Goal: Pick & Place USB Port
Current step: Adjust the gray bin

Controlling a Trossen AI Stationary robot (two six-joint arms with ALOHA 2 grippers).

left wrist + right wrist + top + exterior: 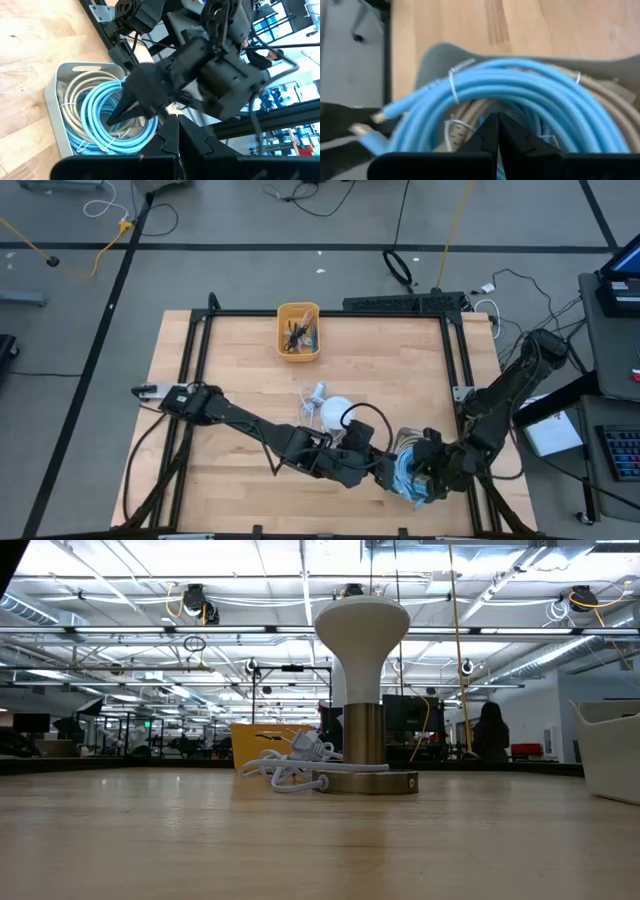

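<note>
The light, springy coil of blue plastic-jacketed cable (530,100), tie-bound in the grey bin (440,55) directly beneath the closed right pincer (497,131), should lift best at a tie; the left pincer (177,131), closed, hangs alongside.

Your two arms are matte black, built of boxy jointed segments; the left arm (250,425) carries a looping black cable, the right arm (510,385) a rounded elbow housing.
</note>
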